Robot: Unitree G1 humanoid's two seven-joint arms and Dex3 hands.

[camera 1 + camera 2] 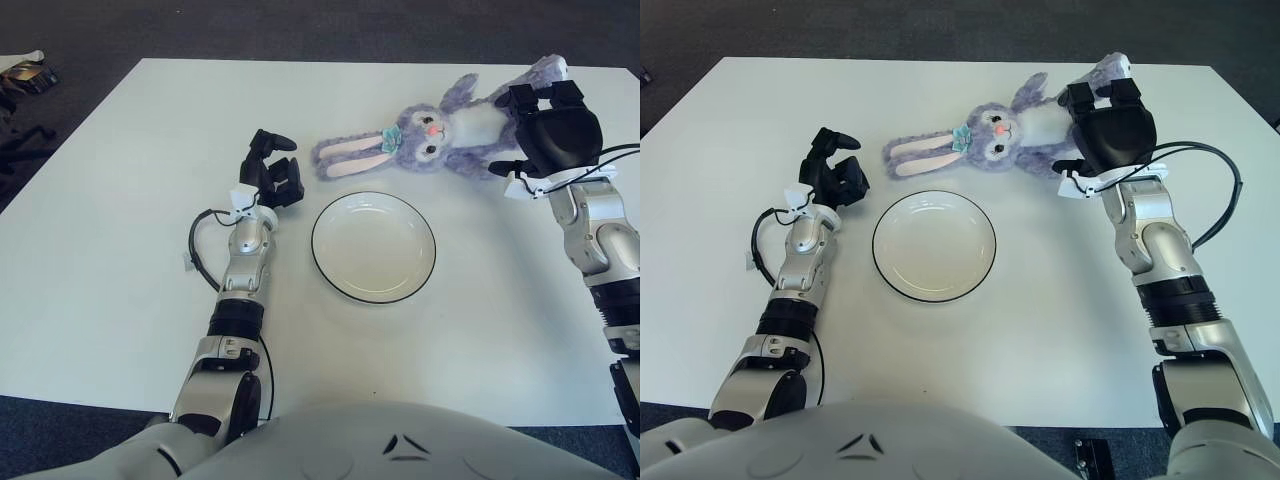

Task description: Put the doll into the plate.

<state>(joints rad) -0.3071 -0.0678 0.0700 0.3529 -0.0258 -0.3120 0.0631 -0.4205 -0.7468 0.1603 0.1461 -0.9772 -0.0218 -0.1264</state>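
Note:
The doll [430, 132], a purple plush bunny with long ears and a teal bow, lies on its back on the white table, just beyond the plate. The white plate [322, 270] with a dark rim holds nothing and sits mid-table. My right hand [548, 125] is over the doll's lower body and legs, hiding them, with fingers spread above the plush; I cannot see a closed grasp. My left hand [272, 172] shows to the left of the plate, fingers relaxed and holding nothing.
A black cable [195, 250] loops beside my left forearm. Another cable [1225, 190] arcs off my right arm. Dark clutter [25, 75] lies on the floor past the table's far left corner. The table's far edge runs just behind the doll.

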